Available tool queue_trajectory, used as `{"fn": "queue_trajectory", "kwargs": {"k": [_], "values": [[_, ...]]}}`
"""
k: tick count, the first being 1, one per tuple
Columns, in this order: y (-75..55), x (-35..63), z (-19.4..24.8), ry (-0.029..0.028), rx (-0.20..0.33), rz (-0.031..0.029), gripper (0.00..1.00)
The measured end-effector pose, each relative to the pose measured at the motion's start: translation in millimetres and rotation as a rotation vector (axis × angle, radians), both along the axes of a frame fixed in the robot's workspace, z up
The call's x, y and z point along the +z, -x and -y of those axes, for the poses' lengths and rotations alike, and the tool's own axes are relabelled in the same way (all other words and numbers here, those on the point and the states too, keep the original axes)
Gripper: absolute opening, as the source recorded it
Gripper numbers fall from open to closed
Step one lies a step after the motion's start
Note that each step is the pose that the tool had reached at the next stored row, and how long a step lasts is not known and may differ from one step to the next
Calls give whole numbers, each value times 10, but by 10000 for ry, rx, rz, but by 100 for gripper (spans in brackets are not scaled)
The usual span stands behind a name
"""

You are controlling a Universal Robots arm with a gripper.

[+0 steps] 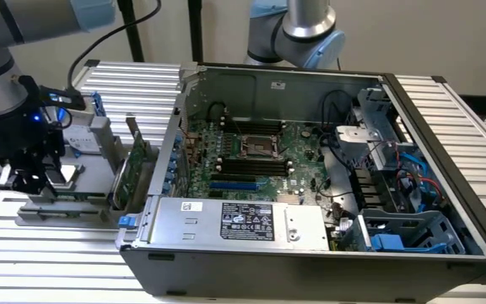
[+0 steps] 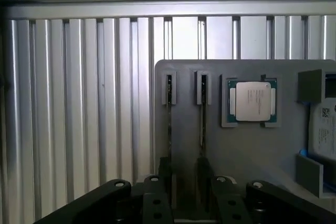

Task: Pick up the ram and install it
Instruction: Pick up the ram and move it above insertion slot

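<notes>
Two ram sticks (image 2: 169, 114) (image 2: 202, 121) stand on edge in the narrow slots of a grey holder plate (image 2: 184, 145), seen edge-on as thin dark green strips. My gripper (image 2: 185, 184) hovers over the near ends of these slots. Its black fingers (image 2: 157, 192) are apart, with only bare plate showing between them, so it is open and holds nothing. In the exterior view the gripper (image 1: 30, 180) hangs over the same holder (image 1: 57, 212) at the exterior view's left, beside the open computer case (image 1: 311, 253). The black memory slots (image 1: 252, 168) lie on the motherboard inside the case.
A processor chip (image 2: 252, 100) sits in a pocket of the holder beside the ram slots. A green expansion card (image 1: 131, 168) stands upright between the holder and the case wall. A second arm (image 1: 298, 28) stands behind the case. The power supply (image 1: 243, 221) and cables fill the case's front.
</notes>
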State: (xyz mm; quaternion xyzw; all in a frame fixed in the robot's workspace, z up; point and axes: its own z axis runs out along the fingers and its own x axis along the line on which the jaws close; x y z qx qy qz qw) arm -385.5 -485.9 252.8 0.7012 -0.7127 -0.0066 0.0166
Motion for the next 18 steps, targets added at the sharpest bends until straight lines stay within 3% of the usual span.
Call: {"fn": "queue_trajectory", "kwargs": {"k": [5, 18], "values": [[-3, -93, 91, -1, 81, 1, 100], [-26, -327, 95, -1, 267, 0, 100]]}}
